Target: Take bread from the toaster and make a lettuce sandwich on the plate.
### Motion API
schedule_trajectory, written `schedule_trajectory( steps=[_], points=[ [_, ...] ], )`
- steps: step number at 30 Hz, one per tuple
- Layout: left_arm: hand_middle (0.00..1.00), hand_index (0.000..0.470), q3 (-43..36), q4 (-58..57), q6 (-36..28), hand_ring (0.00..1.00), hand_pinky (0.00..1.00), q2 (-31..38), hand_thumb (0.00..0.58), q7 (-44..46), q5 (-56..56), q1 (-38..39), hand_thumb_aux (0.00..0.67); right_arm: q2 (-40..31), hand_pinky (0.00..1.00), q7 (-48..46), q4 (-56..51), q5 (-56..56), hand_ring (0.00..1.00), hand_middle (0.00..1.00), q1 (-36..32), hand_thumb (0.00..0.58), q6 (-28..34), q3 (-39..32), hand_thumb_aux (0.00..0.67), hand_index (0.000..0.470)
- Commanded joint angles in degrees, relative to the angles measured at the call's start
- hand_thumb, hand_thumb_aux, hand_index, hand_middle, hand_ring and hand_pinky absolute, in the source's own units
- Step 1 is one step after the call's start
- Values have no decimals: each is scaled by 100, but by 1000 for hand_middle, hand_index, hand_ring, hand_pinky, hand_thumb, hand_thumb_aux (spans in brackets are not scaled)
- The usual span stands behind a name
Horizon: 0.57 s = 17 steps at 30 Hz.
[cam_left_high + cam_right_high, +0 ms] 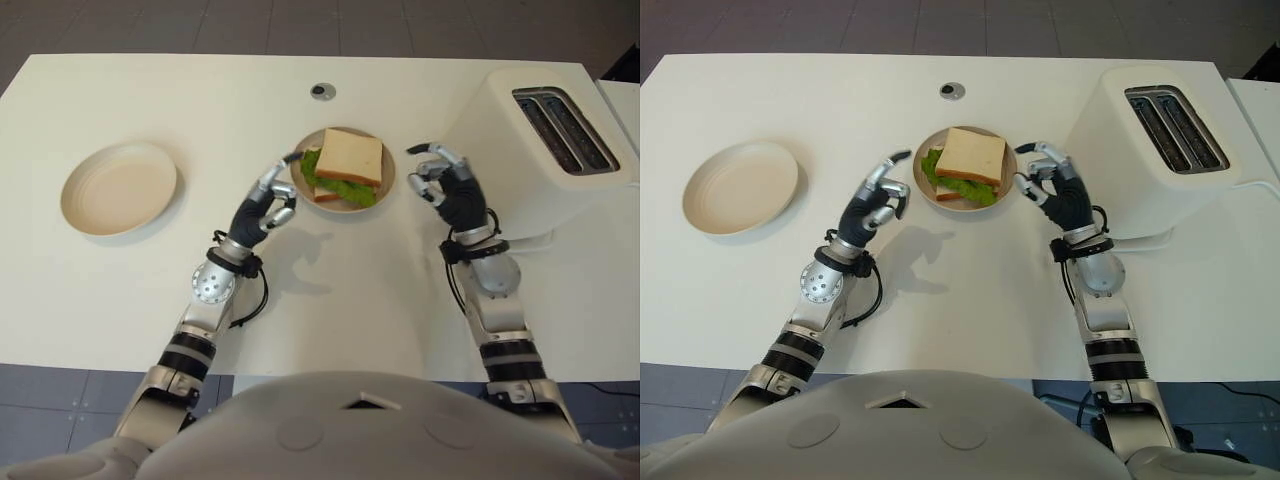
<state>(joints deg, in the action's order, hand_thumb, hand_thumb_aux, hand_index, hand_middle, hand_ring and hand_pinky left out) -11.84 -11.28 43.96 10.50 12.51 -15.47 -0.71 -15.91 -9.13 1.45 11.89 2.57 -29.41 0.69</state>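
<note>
Loosely curled and gripping nothing, the left hand (262, 210) sits at the plate's (385, 192) eight o'clock, its fingertips in the air, clear of the rim. The right hand (450, 185), likewise curled and empty, hangs at three o'clock. On the plate lies the squarish sandwich (348, 160), its lower slice mostly hidden, with ruffled lettuce (345, 192) spilling out at six and nine. At two o'clock stands a smooth white toaster (520, 150), its slots running eleven-to-five, their interiors dark.

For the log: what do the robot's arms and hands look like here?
Left hand and right hand alike: silver metal fingers over black palms. Black cables loop at each wrist. The forearms are silver segments with black bands; a round silver disc sits at the left wrist.
</note>
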Motion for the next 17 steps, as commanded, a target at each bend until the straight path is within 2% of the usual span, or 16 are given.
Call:
schedule_trajectory(
  steps=[1,4,7,11,17],
  points=[
    [0,0,345,-258,-135,0,0,-396,0,-144,37,-293,0,284,0,603,-582,-689,0,0,-376,0,41,242,0,0],
    [0,0,466,-715,37,0,0,-737,0,-348,464,-602,0,423,0,1167,-1342,-1502,0,0,-669,0,-283,278,0,0],
    [0,0,728,-1259,265,0,0,-882,0,-744,1046,-847,0,543,0,1337,-1645,-1756,0,0,-756,0,-550,218,0,0],
    [0,0,945,-1573,490,0,0,-899,0,-912,1292,-1000,0,642,0,1351,-1798,-1866,0,0,-768,0,-777,154,0,0],
    [0,0,1101,-1847,254,0,0,-930,0,-1114,1505,-1278,0,840,0,1379,-1847,-1876,0,0,-1014,0,-869,115,0,0]
  ],
)
